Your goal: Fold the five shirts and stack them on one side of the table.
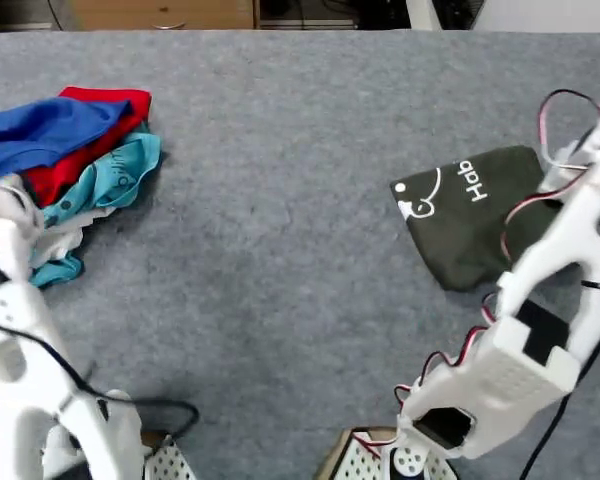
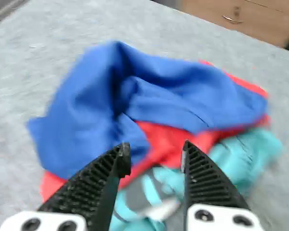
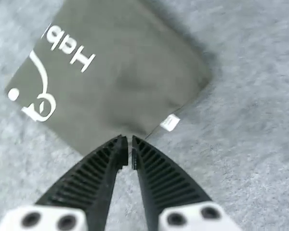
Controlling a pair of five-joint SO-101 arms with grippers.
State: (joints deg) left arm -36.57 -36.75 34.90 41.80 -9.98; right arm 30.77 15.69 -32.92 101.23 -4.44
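Right jaws clenched on nothing, tips at the near hem of the folded dark shirt [image 1: 470, 215] by the bench [image 1: 280, 250] right edge; probably the stack start. Left jaws released over the loose pile [image 1: 80, 150] at the left edge, blue shirt [image 2: 149, 96] on top. Bench middle is open for folding.

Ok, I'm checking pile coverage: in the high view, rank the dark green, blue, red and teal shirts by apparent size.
1. Dark green shirt, lying alone.
2. Blue shirt, cut by the frame edge.
3. Red shirt and teal shirt: about alike, both partly covered, so unranked.
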